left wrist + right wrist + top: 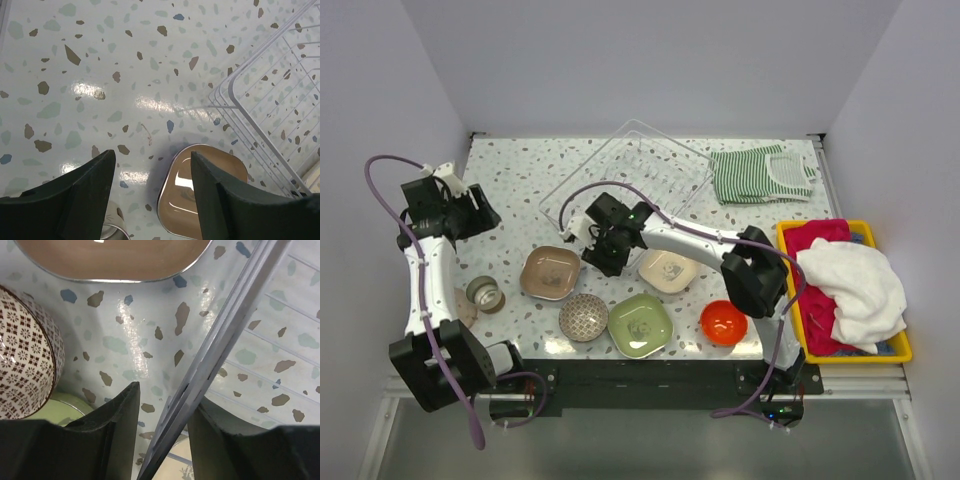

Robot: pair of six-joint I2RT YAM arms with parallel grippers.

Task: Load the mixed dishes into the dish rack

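My right gripper [161,397] straddles the rim of the see-through wire-grid dish rack [638,165], which stands bare toward the far edge; I cannot tell whether the jaws pinch it. My left gripper [151,155] gapes wide, holding nothing. The yellow plastic tray [790,240] at the right edge holds red and white cloths [855,285]. The glossy brown rounded-square plate [552,272] and the grey patterned bowl [584,317] sit toward the front edge.

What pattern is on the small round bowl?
The bowl has brown-and-white flower checks, clearest in the right wrist view.

Your top camera looks down from six o'clock; the right wrist camera is low over the table [510,190], the left one higher, both sharing the brown plate [177,200], seven o'clock of the dish rack [630,175].
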